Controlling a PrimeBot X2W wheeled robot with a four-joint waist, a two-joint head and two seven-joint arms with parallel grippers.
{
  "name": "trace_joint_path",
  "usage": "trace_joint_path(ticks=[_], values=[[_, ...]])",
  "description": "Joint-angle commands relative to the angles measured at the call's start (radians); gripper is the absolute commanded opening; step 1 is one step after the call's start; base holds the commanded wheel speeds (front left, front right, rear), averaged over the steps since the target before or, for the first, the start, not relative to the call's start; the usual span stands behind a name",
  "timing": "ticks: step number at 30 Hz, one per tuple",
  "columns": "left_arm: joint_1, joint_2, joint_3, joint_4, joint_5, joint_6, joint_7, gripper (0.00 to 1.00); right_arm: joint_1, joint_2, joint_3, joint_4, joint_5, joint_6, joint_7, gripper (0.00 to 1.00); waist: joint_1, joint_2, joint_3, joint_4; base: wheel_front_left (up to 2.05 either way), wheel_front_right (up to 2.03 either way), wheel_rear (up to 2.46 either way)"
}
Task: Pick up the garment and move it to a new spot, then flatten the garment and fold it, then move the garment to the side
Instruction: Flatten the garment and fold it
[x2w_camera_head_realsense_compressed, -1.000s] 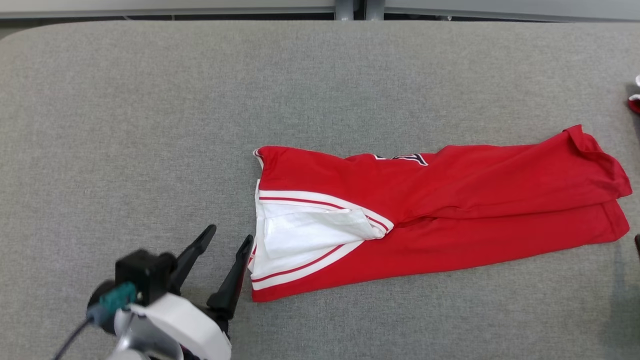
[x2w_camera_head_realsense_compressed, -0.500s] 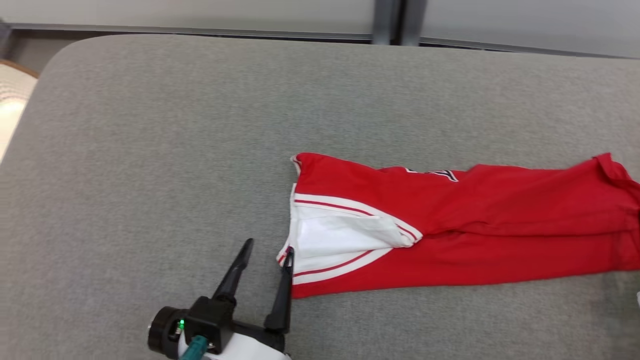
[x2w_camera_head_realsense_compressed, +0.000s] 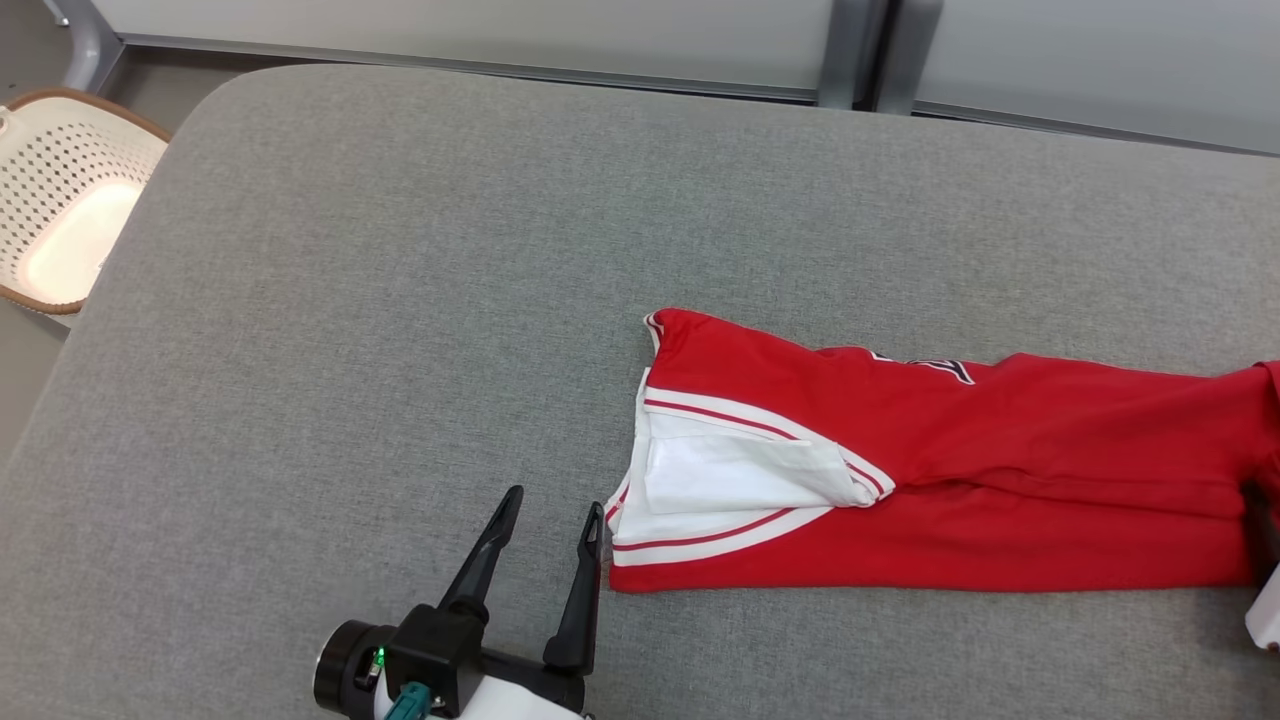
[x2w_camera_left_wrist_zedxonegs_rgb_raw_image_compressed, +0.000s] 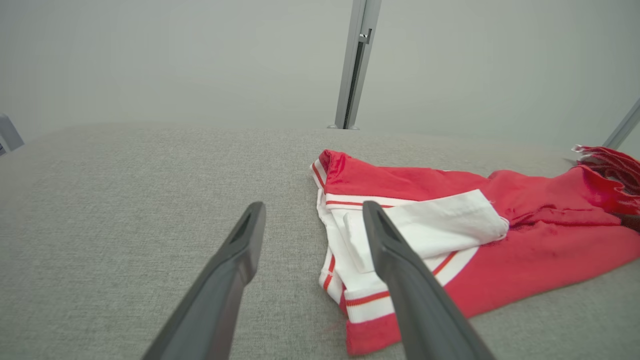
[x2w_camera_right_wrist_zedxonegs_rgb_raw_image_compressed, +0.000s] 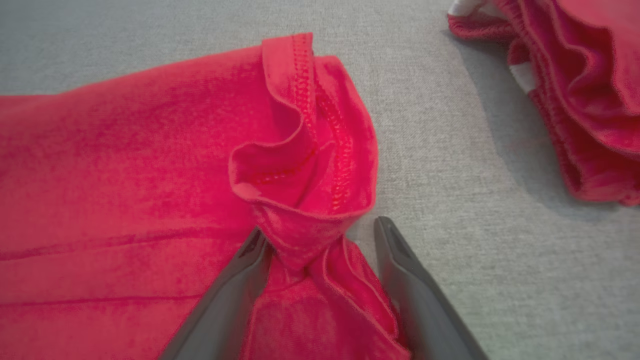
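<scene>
Grey padded table (x2w_camera_head_realsense_compressed: 350, 300) is carrying the red garment (x2w_camera_head_realsense_compressed: 1000, 450), which I am seeing folded lengthwise right of centre. Left gripper (x2w_camera_head_realsense_compressed: 555, 500) is holding its fingers spread, one finger just beside the white-striped end. Right gripper (x2w_camera_right_wrist_zedxonegs_rgb_raw_image_compressed: 320, 227) is standing spread too, with a bunched hem corner sitting between its fingers.

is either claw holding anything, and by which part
Nothing is held. The open left claw is beside the white-striped end of the red fabric garment; the open right claw straddles its bunched hem.
</scene>
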Motion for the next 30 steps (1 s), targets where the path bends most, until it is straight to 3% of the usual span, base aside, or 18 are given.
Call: trace_joint_path(ticks=[1, 2, 3, 4, 7, 20, 26, 30], values=[[0.013, -0.005, 0.008, 0.004, 0.012, -0.010, -0.003, 1.00, 0.024, 0.050, 0.046, 0.032, 0.009, 0.009, 0.039, 1.00, 0.0000, -0.0001, 0.003, -0.008, 0.00, 0.00, 0.00], [0.014, -0.010, 0.012, 0.006, 0.019, -0.019, -0.003, 1.00, 0.020, 0.054, 0.056, 0.034, 0.013, 0.009, 0.038, 1.00, 0.0000, -0.0001, 0.004, -0.012, 0.00, 0.00, 0.00], [0.013, -0.014, 0.016, 0.009, 0.025, -0.025, -0.003, 1.00, 0.014, 0.055, 0.063, 0.036, 0.020, 0.009, 0.025, 0.81, 0.0000, -0.0001, 0.005, -0.015, 0.00, 0.00, 0.00], [0.014, -0.019, 0.020, 0.011, 0.030, -0.031, -0.003, 1.00, 0.008, 0.053, 0.069, 0.039, 0.024, 0.009, 0.014, 0.00, 0.0000, -0.0001, 0.005, -0.019, 0.00, 0.00, 0.00], [0.017, -0.026, 0.030, 0.016, 0.038, -0.042, -0.003, 1.00, 0.004, 0.038, 0.080, 0.044, 0.036, 0.005, 0.002, 0.00, 0.0000, -0.0001, 0.002, -0.028, 0.00, 0.00, 0.00], [0.037, -0.042, 0.112, 0.025, 0.080, -0.081, -0.003, 1.00, 0.006, -0.155, 0.084, -0.035, -0.036, 0.002, -0.185, 0.00, 0.0000, -0.0001, -0.025, -0.114, 0.00, 0.00, 0.00], [0.045, -0.048, 0.122, 0.042, 0.092, -0.098, -0.003, 1.00, 0.011, -0.130, 0.061, -0.176, -0.091, 0.003, -0.153, 0.00, 0.0000, -0.0001, -0.048, -0.134, 0.00, 0.00, 0.00], [0.051, -0.052, 0.117, 0.055, 0.098, -0.108, -0.003, 1.00, 0.022, -0.054, 0.028, -0.319, -0.136, 0.003, -0.067, 0.00, 0.0000, -0.0001, -0.060, -0.129, 0.00, 0.00, 0.00]])
